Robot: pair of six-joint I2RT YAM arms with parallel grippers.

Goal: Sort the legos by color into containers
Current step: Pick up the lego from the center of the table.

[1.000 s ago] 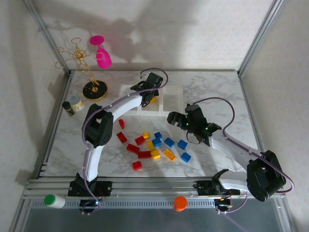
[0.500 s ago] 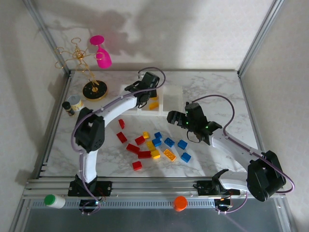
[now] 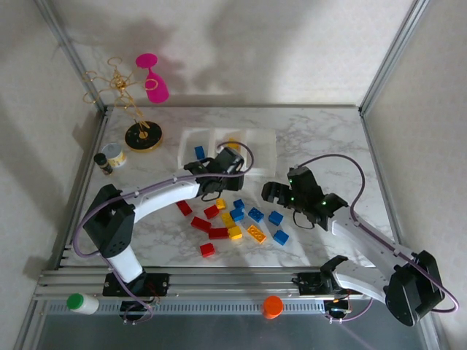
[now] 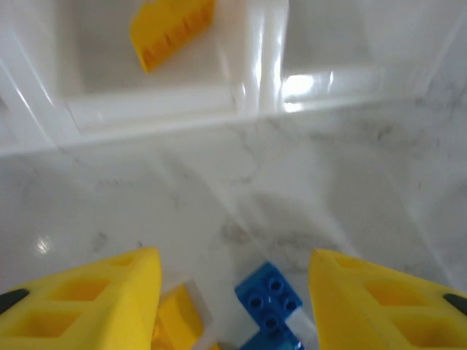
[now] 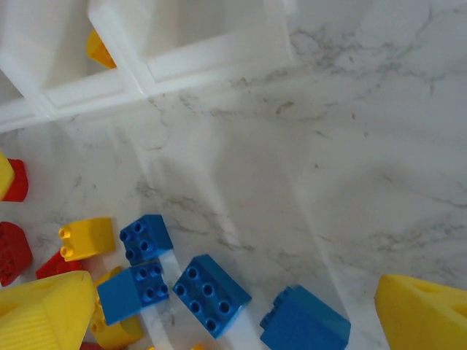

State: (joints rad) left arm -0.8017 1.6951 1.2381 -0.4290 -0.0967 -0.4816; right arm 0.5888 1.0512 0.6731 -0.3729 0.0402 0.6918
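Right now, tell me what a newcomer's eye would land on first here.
The bright scatter of red, yellow and blue legos in the middle of the marble table strikes first. Next comes the pink glass on the gold stand at the far left corner, then the white containers holding a blue brick and a yellow brick.

Pink glass by gold stand; jar nearby.

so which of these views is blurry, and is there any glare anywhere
Left wrist view: soft all over, with a bright glare patch on the wall of the containers; the yellow brick inside has fuzzy edges. Right wrist view: sharper, studs on a blue brick are distinct. Top external view: even light, broad soft shadows on the back wall.
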